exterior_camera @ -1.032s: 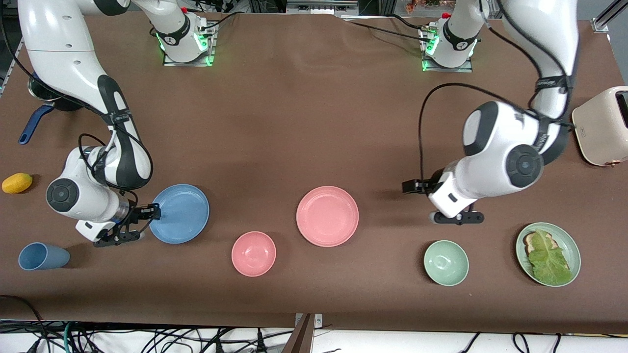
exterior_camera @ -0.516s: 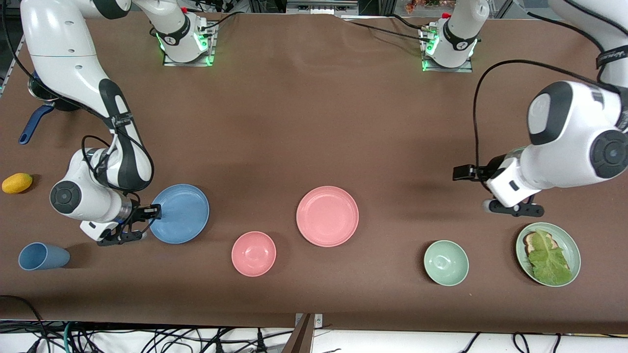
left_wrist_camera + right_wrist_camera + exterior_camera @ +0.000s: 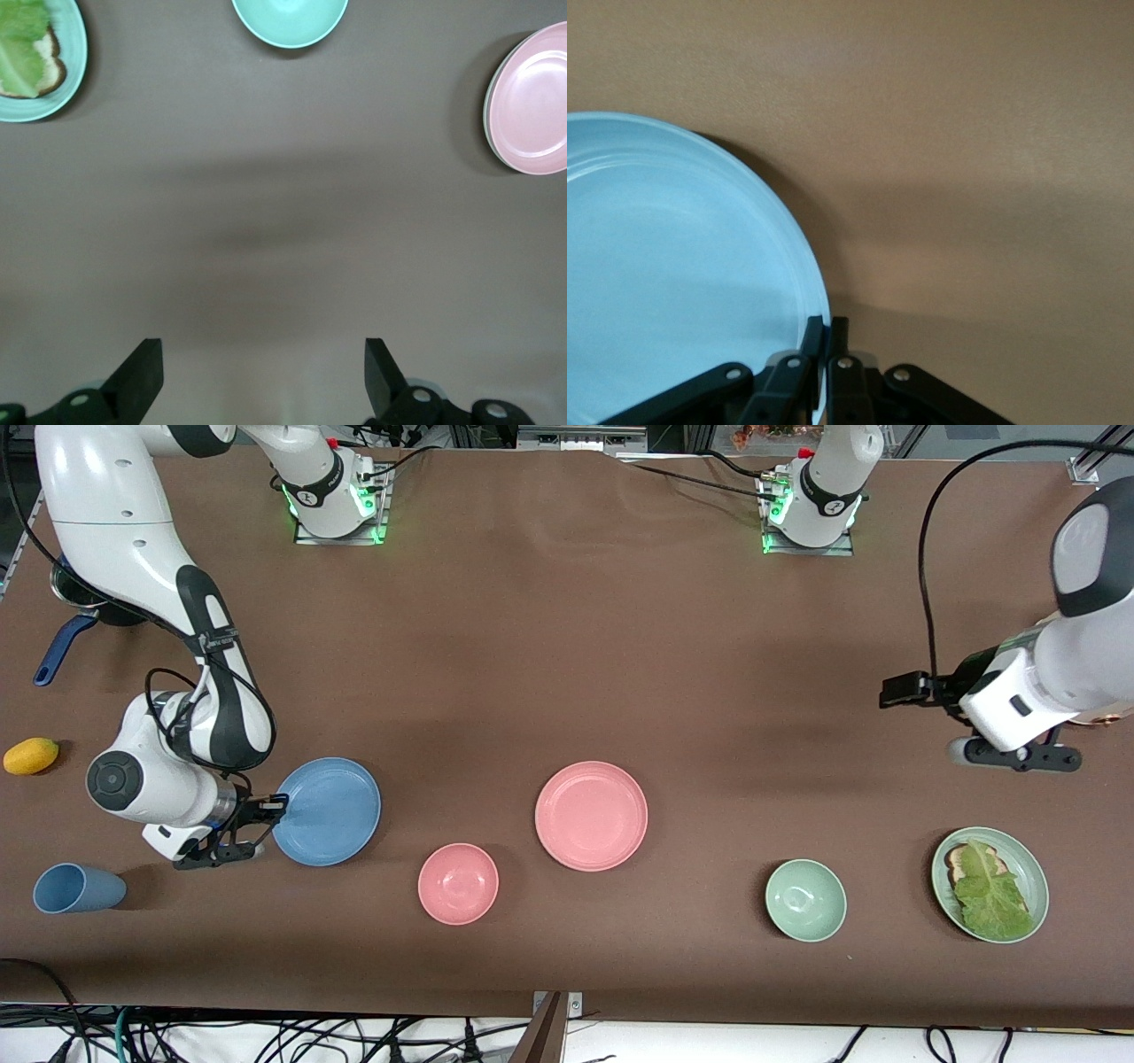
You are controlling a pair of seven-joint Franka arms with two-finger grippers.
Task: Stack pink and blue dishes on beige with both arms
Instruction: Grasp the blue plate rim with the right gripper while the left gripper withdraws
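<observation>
The light blue plate (image 3: 326,811) (image 3: 673,266) lies on the table toward the right arm's end. My right gripper (image 3: 270,808) (image 3: 827,328) is shut on its rim, one finger inside the rim and one outside. The pink plate (image 3: 591,816) (image 3: 532,97) sits mid-table. In the left wrist view a thin pale rim (image 3: 486,102) shows beneath it, which looks like the beige plate; the rest of the beige plate is hidden. My left gripper (image 3: 1019,760) (image 3: 263,354) hangs open over bare table near the left arm's end, holding nothing.
A small pink bowl (image 3: 458,883) and a green bowl (image 3: 805,900) stand near the front edge. A green plate with toast and lettuce (image 3: 1028,859) lies at the left arm's end. A blue cup (image 3: 78,887) and a yellow fruit (image 3: 31,755) lie at the right arm's end.
My right gripper's fingers have closed on the blue plate's rim, nudging the plate slightly. The left arm has swung away from the pink plate toward its own end of the table.
</observation>
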